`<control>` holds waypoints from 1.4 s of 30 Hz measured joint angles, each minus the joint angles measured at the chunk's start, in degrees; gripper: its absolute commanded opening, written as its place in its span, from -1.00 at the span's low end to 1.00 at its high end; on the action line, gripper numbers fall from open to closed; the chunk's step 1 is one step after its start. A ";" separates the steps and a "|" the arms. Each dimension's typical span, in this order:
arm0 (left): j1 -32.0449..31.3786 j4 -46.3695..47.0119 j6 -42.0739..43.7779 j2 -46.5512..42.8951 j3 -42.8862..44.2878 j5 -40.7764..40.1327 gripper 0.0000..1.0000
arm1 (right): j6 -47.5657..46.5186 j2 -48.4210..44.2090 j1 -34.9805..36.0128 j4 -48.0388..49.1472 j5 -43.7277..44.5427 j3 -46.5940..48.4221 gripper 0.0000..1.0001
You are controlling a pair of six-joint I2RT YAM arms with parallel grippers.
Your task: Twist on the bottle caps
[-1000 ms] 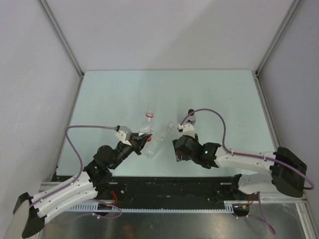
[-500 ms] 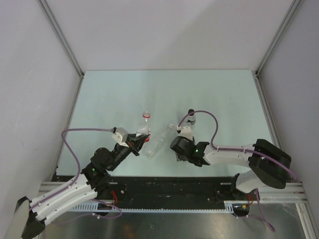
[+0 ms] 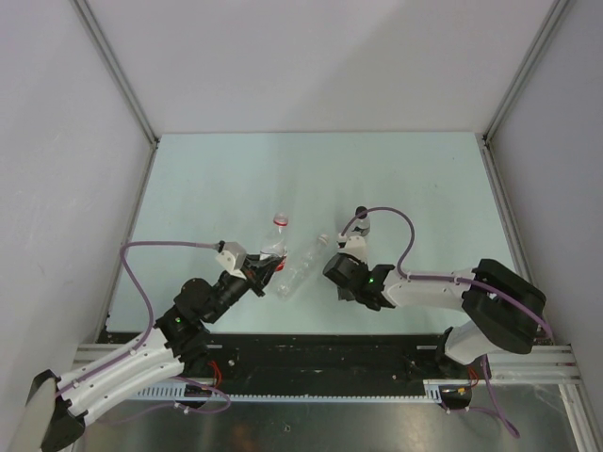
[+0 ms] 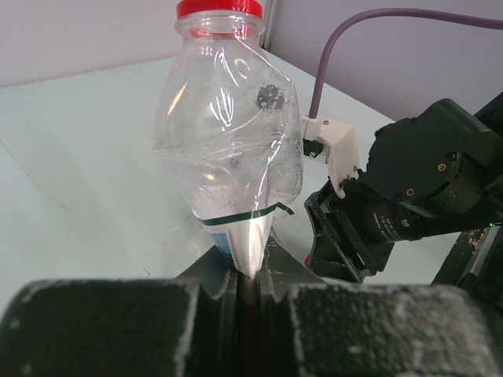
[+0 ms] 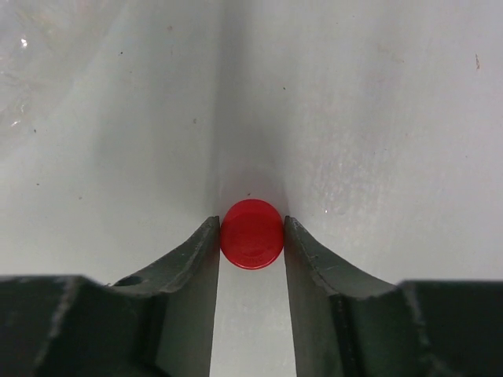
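My left gripper (image 4: 250,275) is shut on the pinched-flat bottom of a crumpled clear bottle (image 4: 228,133). It holds the bottle upright with only a red ring (image 4: 220,9) on its open neck. In the top view this bottle (image 3: 275,250) stands left of centre. A second clear bottle (image 3: 301,268) lies on the table between the arms. My right gripper (image 5: 251,236) points down at the table. Both its fingers touch a loose red cap (image 5: 251,233). In the top view the right wrist (image 3: 347,273) hides that cap. A black cap shows on a bottle behind my right gripper.
The pale green table (image 3: 415,179) is fenced by grey walls and metal posts. The right arm's wrist camera (image 4: 424,188) is close on the right of the held bottle. Part of the lying bottle shows at the top left of the right wrist view (image 5: 31,47).
The right arm folded its elbow inward and its wrist shifted a little to the left, toward the lying bottle. The left gripper and its bottle only wobbled slightly.
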 measured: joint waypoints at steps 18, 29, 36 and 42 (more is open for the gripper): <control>0.00 -0.59 12.92 7.19 2.43 20.57 -1.00 | -9.42 -23.43 -4.79 -1.22 -13.18 -0.02 -0.82; 0.00 -0.68 22.91 14.71 8.04 38.64 -1.00 | -22.27 -53.90 -21.94 -0.39 -48.65 0.07 -0.88; 0.00 -1.57 25.31 16.11 8.26 39.19 -1.00 | -24.57 -52.81 -24.61 3.76 -65.57 0.07 -0.89; 0.00 -2.80 25.27 18.29 9.11 38.99 -1.00 | -26.29 -47.30 -24.70 6.27 -70.75 0.61 -0.91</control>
